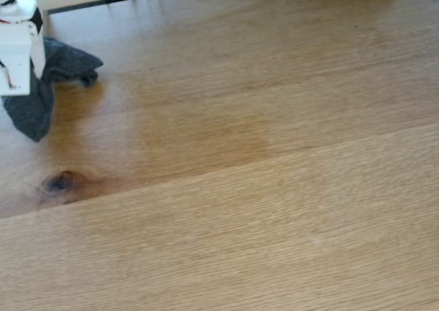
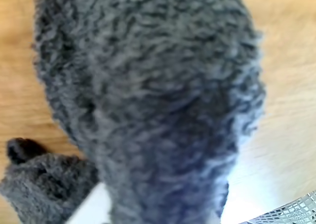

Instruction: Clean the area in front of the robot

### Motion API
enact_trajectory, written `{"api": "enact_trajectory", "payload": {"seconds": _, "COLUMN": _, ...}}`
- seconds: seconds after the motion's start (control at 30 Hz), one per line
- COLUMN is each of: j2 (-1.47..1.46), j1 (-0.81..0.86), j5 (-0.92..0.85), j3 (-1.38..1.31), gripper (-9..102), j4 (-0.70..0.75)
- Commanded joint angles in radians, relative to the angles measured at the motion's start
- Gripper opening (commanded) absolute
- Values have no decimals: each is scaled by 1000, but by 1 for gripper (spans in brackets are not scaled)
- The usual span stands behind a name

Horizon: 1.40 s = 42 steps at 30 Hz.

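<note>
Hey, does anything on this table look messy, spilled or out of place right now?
A crumpled dark grey cloth lies at the tabletop's left edge in the fixed view, under the white arm. A faintly darker patch marks the wood mid-table. Nothing looks spilled or broken.

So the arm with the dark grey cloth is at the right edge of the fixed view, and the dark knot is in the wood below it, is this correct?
Not quite. In the fixed view the arm with the dark grey cloth is at the left edge, not the right. The dark knot is indeed in the wood below it.
</note>
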Motion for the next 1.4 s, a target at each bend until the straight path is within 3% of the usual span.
{"api": "enact_trajectory", "payload": {"seconds": 0.0, "j2": 110, "j1": 11, "j5": -17, "j3": 55, "gripper": 26, "j4": -133}}
{"api": "enact_trajectory", "payload": {"seconds": 0.13, "j2": 155, "j1": 8, "j5": 14, "j3": 80, "gripper": 40, "j4": -198}}
{"api": "enact_trajectory", "payload": {"seconds": 0.27, "j2": 242, "j1": -37, "j5": 40, "j3": 80, "gripper": 40, "j4": -202}}
{"api": "enact_trajectory", "payload": {"seconds": 0.4, "j2": 388, "j1": -196, "j5": 163, "j3": 80, "gripper": 23, "j4": -118}}
{"api": "enact_trajectory", "payload": {"seconds": 0.63, "j2": 680, "j1": -690, "j5": 416, "j3": 98, "gripper": 0, "j4": 64}}
{"api": "enact_trajectory", "payload": {"seconds": 0.87, "j2": 807, "j1": -824, "j5": 761, "j3": 98, "gripper": 0, "j4": 124}}
{"api": "enact_trajectory", "payload": {"seconds": 1.1, "j2": 923, "j1": -808, "j5": 753, "j3": 193, "gripper": 0, "j4": 259}}
{"api": "enact_trajectory", "payload": {"seconds": 1.27, "j2": 1342, "j1": -782, "j5": 617, "j3": 652, "gripper": 0, "j4": 258}}
{"api": "enact_trajectory", "payload": {"seconds": 1.37, "j2": 1663, "j1": -793, "j5": 558, "j3": 928, "gripper": 0, "j4": 351}}
